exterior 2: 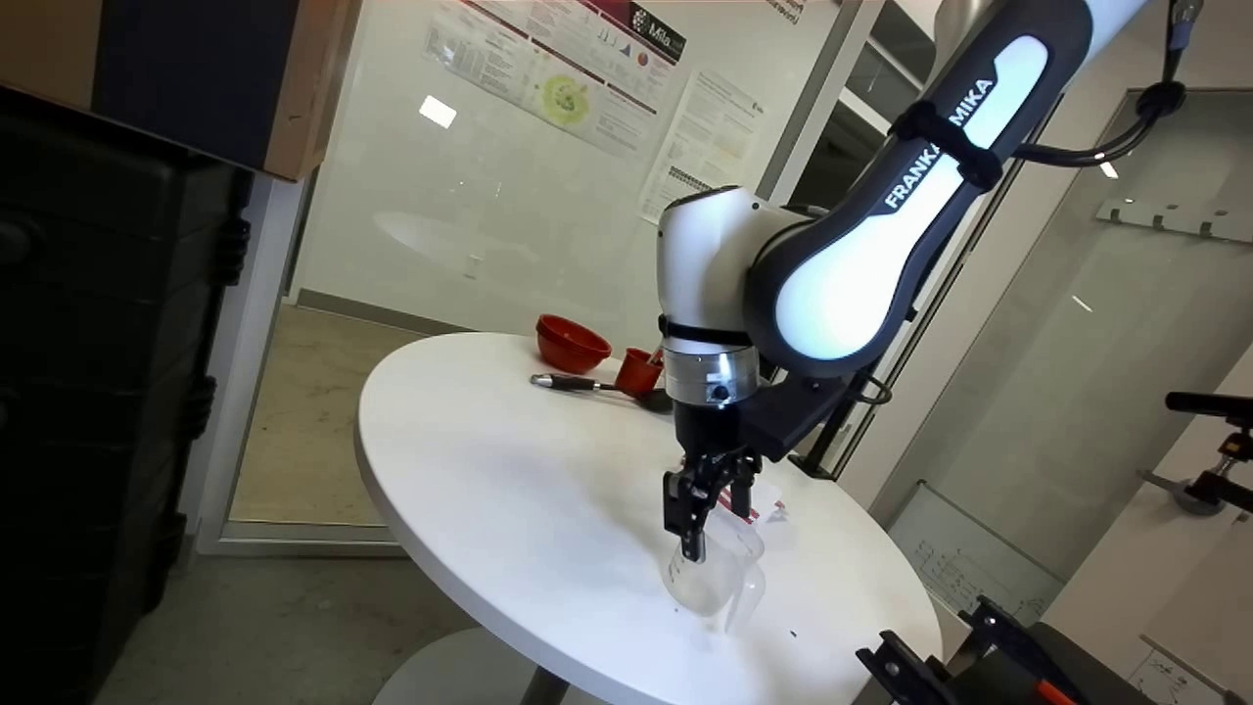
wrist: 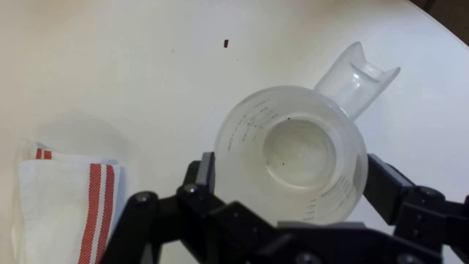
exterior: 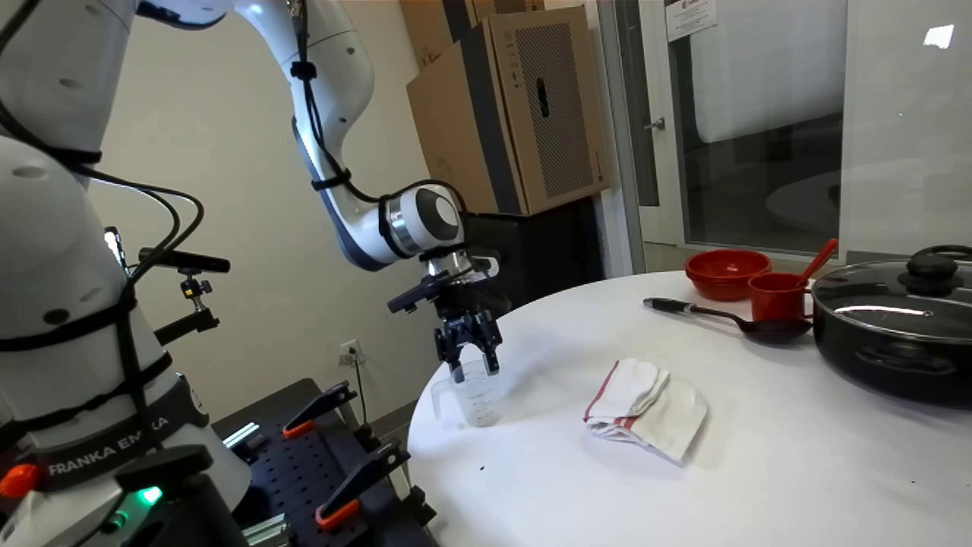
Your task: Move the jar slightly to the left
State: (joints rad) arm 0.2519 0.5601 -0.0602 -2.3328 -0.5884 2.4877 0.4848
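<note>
I see the clear measuring jug (exterior: 477, 399) standing near the edge of the round white table surface (exterior: 547, 486) closest to my arm's base (exterior: 224, 475), its handle (wrist: 355, 84) pointing toward that edge. My gripper (wrist: 292, 170) straddles the jug, fingers (wrist: 384, 189) wide apart at either side of its rim; whether they are clamped on it, I can't tell. The folded red-striped dish towel (exterior: 649, 414) lies nearer the surface's middle, a red cup (exterior: 774, 298) toward the far edge.
</note>
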